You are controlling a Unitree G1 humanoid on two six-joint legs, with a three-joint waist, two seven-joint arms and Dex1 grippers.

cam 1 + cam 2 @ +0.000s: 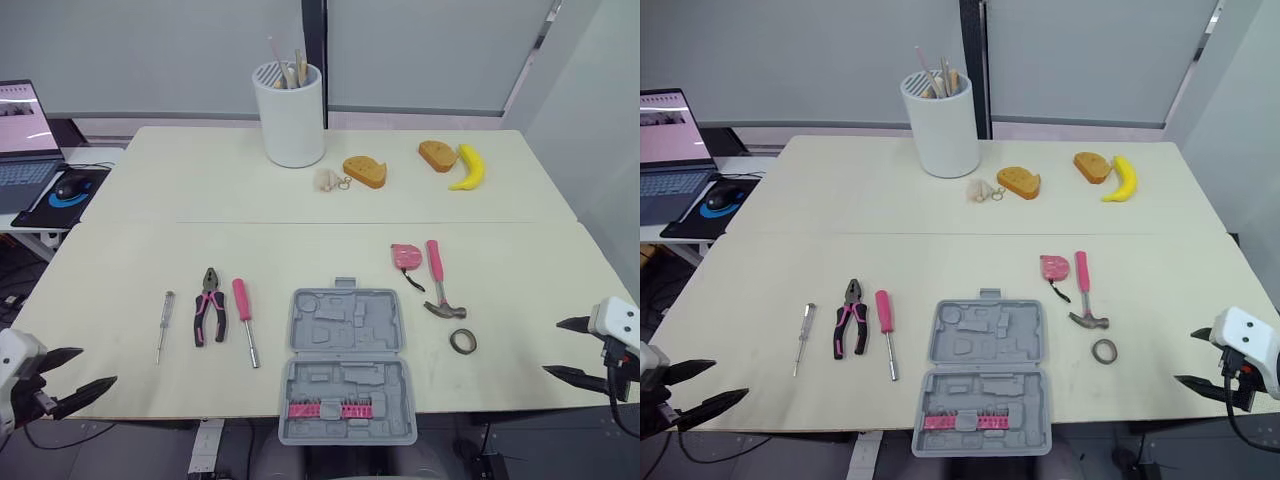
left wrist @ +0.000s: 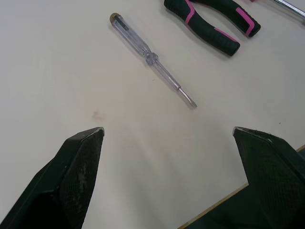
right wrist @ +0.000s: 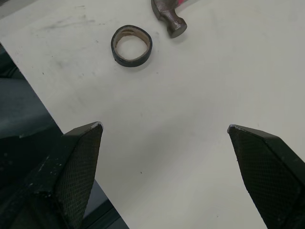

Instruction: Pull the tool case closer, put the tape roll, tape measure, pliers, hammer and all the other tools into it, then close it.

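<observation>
The grey tool case (image 1: 347, 365) lies open at the table's front centre, with a pink strip of bits in its near half. To its left lie a clear tester screwdriver (image 1: 163, 325), pink-handled pliers (image 1: 209, 305) and a pink screwdriver (image 1: 245, 320). To its right lie a pink tape measure (image 1: 406, 256), a pink hammer (image 1: 440, 280) and a dark tape roll (image 1: 462, 341). My left gripper (image 1: 99, 365) hangs open at the front left edge, short of the tester screwdriver (image 2: 152, 59). My right gripper (image 1: 552, 347) is open at the front right edge, apart from the tape roll (image 3: 132, 46).
A white utensil holder (image 1: 290, 115) stands at the back centre. Near it lie two toy bread pieces (image 1: 365, 171), a banana (image 1: 469, 168) and a small pale item (image 1: 328, 180). A laptop (image 1: 25, 130) and a mouse (image 1: 70, 187) sit on a side table at the left.
</observation>
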